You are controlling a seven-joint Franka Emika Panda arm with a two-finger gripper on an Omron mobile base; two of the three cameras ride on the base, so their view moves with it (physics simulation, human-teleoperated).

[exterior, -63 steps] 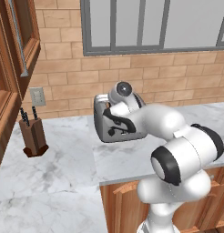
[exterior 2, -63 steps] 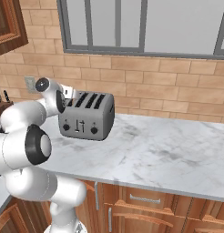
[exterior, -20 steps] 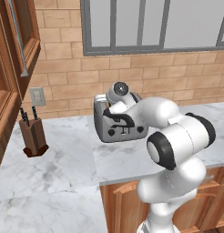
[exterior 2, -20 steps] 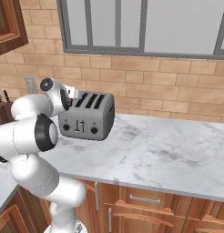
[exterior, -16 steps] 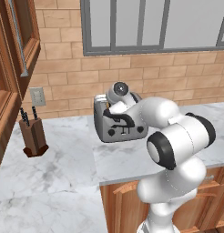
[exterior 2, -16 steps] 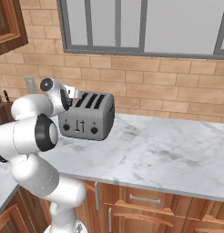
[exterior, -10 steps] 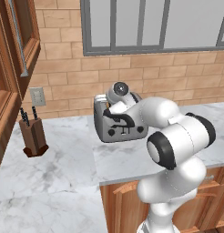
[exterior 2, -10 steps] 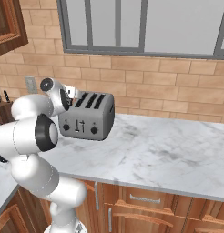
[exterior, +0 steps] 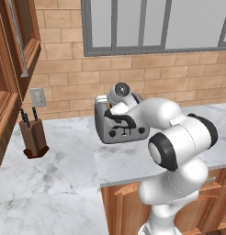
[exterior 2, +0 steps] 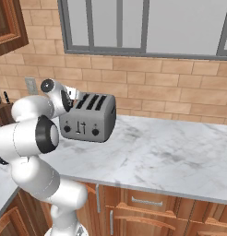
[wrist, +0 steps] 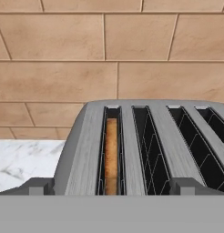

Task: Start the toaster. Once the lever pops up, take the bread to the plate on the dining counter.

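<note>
I count one toaster on my counter, with four slots on top and two round knobs on its front. One slice of bread sits in it, and one knife block stands nearby.

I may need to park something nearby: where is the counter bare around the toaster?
Bare marble runs from the toaster toward the window side. Bare counter also lies between the toaster and the knife block. Crowded: the arm and tool hang at the toaster's outlet-side end.

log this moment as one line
gripper: open, above toaster | boxy grey metal toaster: on marble counter | tan bread slice: in leftmost slot, hand view
</note>
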